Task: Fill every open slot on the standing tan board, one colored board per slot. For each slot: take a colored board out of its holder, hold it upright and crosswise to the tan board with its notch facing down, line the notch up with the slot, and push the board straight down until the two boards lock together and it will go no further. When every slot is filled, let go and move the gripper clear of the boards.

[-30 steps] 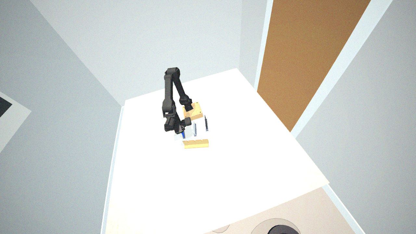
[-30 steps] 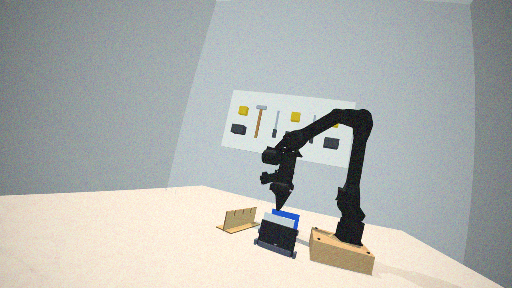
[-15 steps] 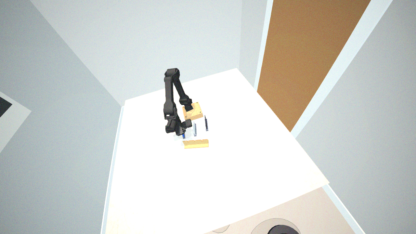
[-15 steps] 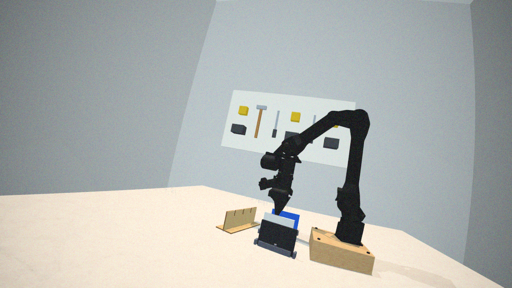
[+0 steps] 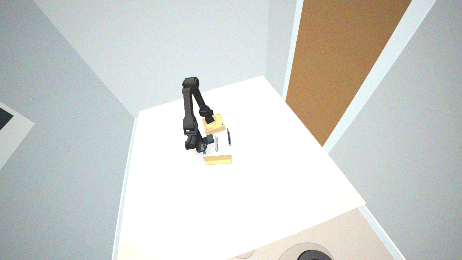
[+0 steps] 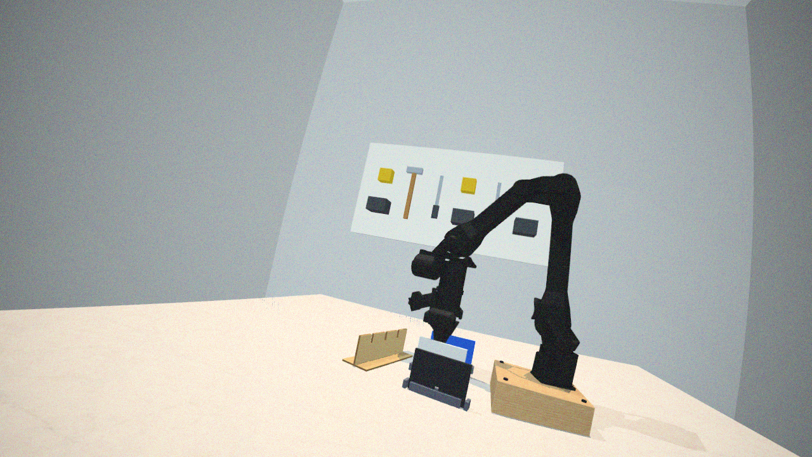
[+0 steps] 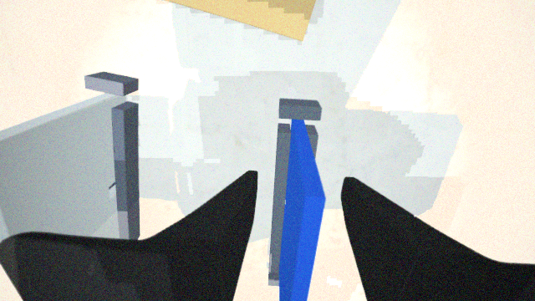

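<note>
The tan board [image 5: 222,158] [image 6: 379,348] stands on its base with three open slots along its top edge; part of it shows at the top of the wrist view [image 7: 267,17]. The blue board [image 5: 204,152] [image 6: 467,348] [image 7: 297,238] stands upright in its holder [image 7: 300,109]. My gripper [image 6: 441,340] [image 7: 299,183] is open, with one finger on each side of the blue board and a visible gap on both sides. The pale grey board [image 5: 216,143] [image 6: 443,350] [image 7: 50,167] and the black board [image 5: 229,137] [image 6: 439,372] stand in their holders. The notches are hidden or too small to tell.
The pale board's holder [image 7: 126,167] is left of my left finger in the wrist view. The black board's holder [image 6: 434,393] is nearest the exterior camera. The arm's wooden base block [image 5: 214,129] [image 6: 539,406] stands behind the holders, opposite the tan board.
</note>
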You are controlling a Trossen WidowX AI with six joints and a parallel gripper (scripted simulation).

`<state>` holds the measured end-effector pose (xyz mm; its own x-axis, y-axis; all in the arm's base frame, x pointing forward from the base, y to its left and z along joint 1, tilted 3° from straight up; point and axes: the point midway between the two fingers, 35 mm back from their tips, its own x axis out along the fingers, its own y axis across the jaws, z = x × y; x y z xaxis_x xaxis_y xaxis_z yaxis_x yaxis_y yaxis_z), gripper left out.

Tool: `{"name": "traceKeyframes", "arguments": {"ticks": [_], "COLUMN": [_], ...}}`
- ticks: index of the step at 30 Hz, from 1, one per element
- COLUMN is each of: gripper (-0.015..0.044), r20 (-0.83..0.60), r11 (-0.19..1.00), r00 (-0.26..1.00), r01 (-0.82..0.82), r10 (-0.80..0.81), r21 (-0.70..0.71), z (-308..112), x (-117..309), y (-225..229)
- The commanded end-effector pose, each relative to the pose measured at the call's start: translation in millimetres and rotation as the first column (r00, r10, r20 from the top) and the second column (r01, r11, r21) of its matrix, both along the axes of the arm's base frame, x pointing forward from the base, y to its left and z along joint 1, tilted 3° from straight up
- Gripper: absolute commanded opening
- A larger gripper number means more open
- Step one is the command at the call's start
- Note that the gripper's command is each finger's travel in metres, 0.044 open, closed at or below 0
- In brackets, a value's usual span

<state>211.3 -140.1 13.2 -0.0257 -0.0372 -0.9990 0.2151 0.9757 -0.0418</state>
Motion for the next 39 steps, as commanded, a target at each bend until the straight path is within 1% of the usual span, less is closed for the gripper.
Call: {"name": "traceKeyframes", "arguments": {"ticks": [1, 5, 9, 17, 39], "gripper": [0.0133, 0.0028, 0.0001, 0.0000, 0.0000], "r20": [-0.005, -0.005, -0.005, -0.005, -0.004], "r11": [1.000, 1.000, 1.000, 1.000, 1.000], "r00": [1.000, 1.000, 1.000, 1.000, 1.000], "r01": [-0.005, -0.005, -0.005, -0.005, -0.005], "r10": [0.005, 0.005, 0.005, 0.005, 0.005], "r21": [0.008, 0.008, 0.008, 0.008, 0.008], "z": [-4, -4, -4, -1, 40], "x": [-1, -1, -1, -1, 1], "y": [1, 1, 1, 1, 2]}}
